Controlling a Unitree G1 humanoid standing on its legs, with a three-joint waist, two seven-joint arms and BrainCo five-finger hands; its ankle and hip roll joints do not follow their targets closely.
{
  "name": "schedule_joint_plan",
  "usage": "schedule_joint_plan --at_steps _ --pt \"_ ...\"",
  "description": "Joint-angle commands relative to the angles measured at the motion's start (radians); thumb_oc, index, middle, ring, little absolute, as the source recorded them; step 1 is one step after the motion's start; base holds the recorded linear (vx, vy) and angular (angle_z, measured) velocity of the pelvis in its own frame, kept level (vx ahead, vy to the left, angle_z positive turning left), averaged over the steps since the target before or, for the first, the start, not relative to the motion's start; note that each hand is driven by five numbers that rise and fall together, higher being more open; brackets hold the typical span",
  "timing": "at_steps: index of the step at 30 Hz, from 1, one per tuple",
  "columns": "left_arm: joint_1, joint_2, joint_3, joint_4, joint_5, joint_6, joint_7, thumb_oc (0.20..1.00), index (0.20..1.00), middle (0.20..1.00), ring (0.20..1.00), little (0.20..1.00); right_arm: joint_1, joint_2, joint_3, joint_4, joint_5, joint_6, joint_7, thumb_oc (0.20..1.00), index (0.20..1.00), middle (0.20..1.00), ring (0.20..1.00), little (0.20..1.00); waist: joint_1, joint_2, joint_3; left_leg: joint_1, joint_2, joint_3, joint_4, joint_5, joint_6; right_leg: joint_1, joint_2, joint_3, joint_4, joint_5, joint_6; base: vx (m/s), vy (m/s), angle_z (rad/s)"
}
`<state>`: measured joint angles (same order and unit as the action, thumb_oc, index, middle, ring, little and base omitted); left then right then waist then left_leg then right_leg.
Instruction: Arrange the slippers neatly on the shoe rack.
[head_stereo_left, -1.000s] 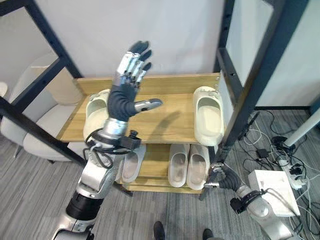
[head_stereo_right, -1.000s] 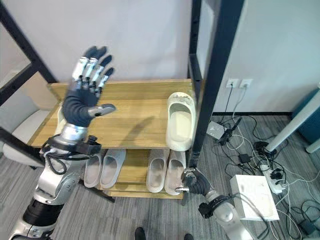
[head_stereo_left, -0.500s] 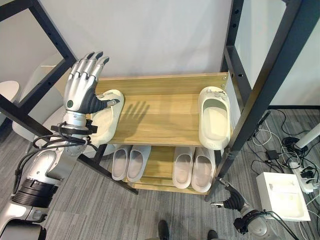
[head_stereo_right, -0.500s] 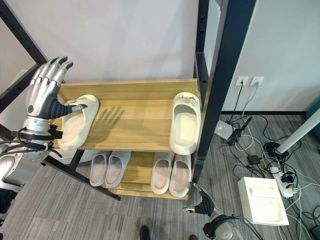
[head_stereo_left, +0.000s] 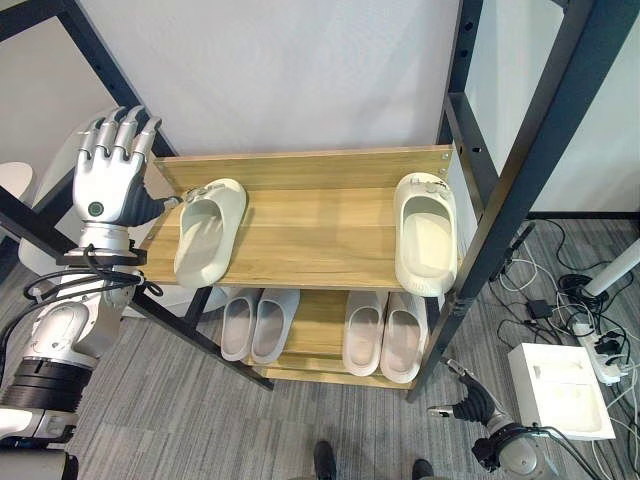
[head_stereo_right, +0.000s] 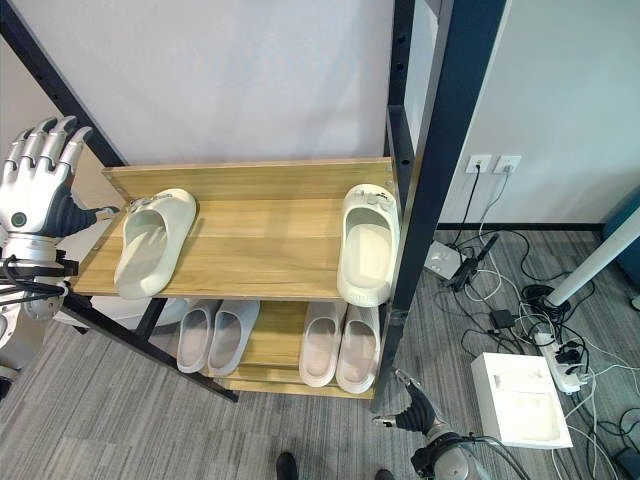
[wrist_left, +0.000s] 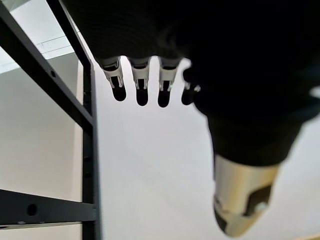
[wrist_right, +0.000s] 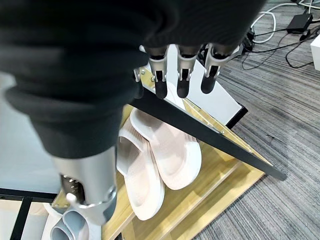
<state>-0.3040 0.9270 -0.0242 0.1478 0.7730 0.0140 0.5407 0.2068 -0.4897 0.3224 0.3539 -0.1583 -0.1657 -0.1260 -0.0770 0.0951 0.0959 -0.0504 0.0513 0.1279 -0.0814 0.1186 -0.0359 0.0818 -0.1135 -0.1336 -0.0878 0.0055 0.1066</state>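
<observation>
Cream foam slippers sit at opposite ends of the top shelf of the wooden shoe rack (head_stereo_left: 300, 240): the left slipper (head_stereo_left: 207, 229) lies a little askew near the left edge, the right slipper (head_stereo_left: 425, 234) lies straight, close to the black post. A second ago the left hand (head_stereo_left: 108, 175) was raised over the middle of the shelf; it has since swung out past the rack's left end and now hangs clear of the left slipper, fingers spread and straight, holding nothing. To my eye that reads as a release and withdrawal, so the top pair looks placed, though well apart rather than side by side. On the lower shelf two more pairs (head_stereo_left: 318, 328) lie toes inward. The right hand (head_stereo_left: 462, 400) is low by the rack's front right foot, near the floor; from its own wrist its fingers (wrist_right: 181, 75) look straight and relaxed, touching nothing. The rack's left legs are cut off behind the dark diagonal bar, and the toes of the lower left pair are partly hidden.
</observation>
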Motion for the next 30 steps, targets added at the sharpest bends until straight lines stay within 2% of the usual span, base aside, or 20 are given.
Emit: schedule_joint_plan --at_steps 1,5,6,8,9,18,29,30 --pt "-0.058 0.082 0.045 0.081 0.065 0.041 -0.003 1.000 1.000 1.000 1.000 1.000 -0.039 -0.003 -0.006 -0.066 -0.015 -0.030 -0.025 1.000 1.000 1.000 1.000 1.000 -0.008 -0.018 0.001 0.065 0.035 0.005 -0.006 -0.119 -0.047 -0.016 -0.038 -0.038 0.001 -0.032 0.055 0.00 0.000 0.00" --pt "-0.081 0.105 0.000 0.130 0.078 0.045 -0.029 1.000 1.000 1.000 1.000 1.000 -0.054 0.002 -0.019 -0.061 0.000 -0.023 -0.041 1.000 1.000 1.000 1.000 1.000 -0.012 -0.017 0.006 0.064 0.034 0.009 -0.006 -0.123 -0.045 -0.023 -0.040 -0.035 0.001 -0.027 0.058 0.01 0.006 0.00" --pt "-0.104 0.130 -0.032 0.155 0.070 0.023 -0.033 1.000 1.000 1.000 1.000 1.000 0.032 0.121 0.015 0.085 0.224 -0.002 0.066 1.000 1.000 1.000 1.000 1.000 -0.022 -0.015 0.008 0.066 0.033 0.012 -0.006 -0.123 -0.047 -0.025 -0.040 -0.034 0.001 -0.025 0.060 0.00 0.000 0.00" --pt "-0.115 0.122 -0.062 0.178 0.058 0.040 -0.055 1.000 1.000 1.000 1.000 1.000 -0.029 0.098 0.014 0.092 0.212 0.021 0.049 1.000 1.000 1.000 1.000 1.000 -0.021 -0.019 0.009 0.061 0.033 0.016 -0.006 -0.122 -0.048 -0.032 -0.041 -0.031 0.001 -0.021 0.060 0.00 0.005 -0.07" --pt "-0.114 0.118 -0.075 0.184 0.067 0.042 -0.084 1.000 1.000 1.000 1.000 1.000 -0.035 0.104 0.027 0.051 0.261 0.023 0.067 1.000 1.000 1.000 1.000 1.000 -0.016 -0.023 0.010 0.061 0.034 0.015 -0.006 -0.124 -0.048 -0.031 -0.042 -0.032 0.001 -0.023 0.059 0.02 0.005 -0.19" --pt "-0.138 0.107 -0.090 0.248 0.038 0.052 -0.101 1.000 1.000 1.000 1.000 1.000 -0.053 0.135 0.034 0.084 0.291 0.030 0.064 1.000 1.000 1.000 1.000 1.000 -0.011 -0.024 0.010 0.061 0.031 0.016 -0.006 -0.127 -0.047 -0.033 -0.045 -0.033 0.001 -0.023 0.062 0.00 0.000 -0.02" --pt "-0.190 0.020 -0.111 0.328 -0.004 0.092 -0.067 1.000 1.000 1.000 1.000 1.000 -0.102 0.163 0.042 0.116 0.301 0.023 0.024 1.000 1.000 1.000 1.000 1.000 -0.018 -0.033 0.016 0.055 0.029 0.025 -0.006 -0.131 -0.043 -0.047 -0.049 -0.025 0.001 -0.016 0.065 0.00 0.002 0.00" --pt "-0.194 0.016 -0.114 0.331 -0.007 0.091 -0.066 0.937 0.937 0.937 0.937 0.937 -0.108 0.163 0.044 0.117 0.300 0.023 0.022 1.000 1.000 1.000 1.000 1.000 -0.019 -0.033 0.017 0.054 0.029 0.025 -0.006 -0.131 -0.043 -0.048 -0.049 -0.024 0.001 -0.016 0.065 0.00 0.000 0.00"
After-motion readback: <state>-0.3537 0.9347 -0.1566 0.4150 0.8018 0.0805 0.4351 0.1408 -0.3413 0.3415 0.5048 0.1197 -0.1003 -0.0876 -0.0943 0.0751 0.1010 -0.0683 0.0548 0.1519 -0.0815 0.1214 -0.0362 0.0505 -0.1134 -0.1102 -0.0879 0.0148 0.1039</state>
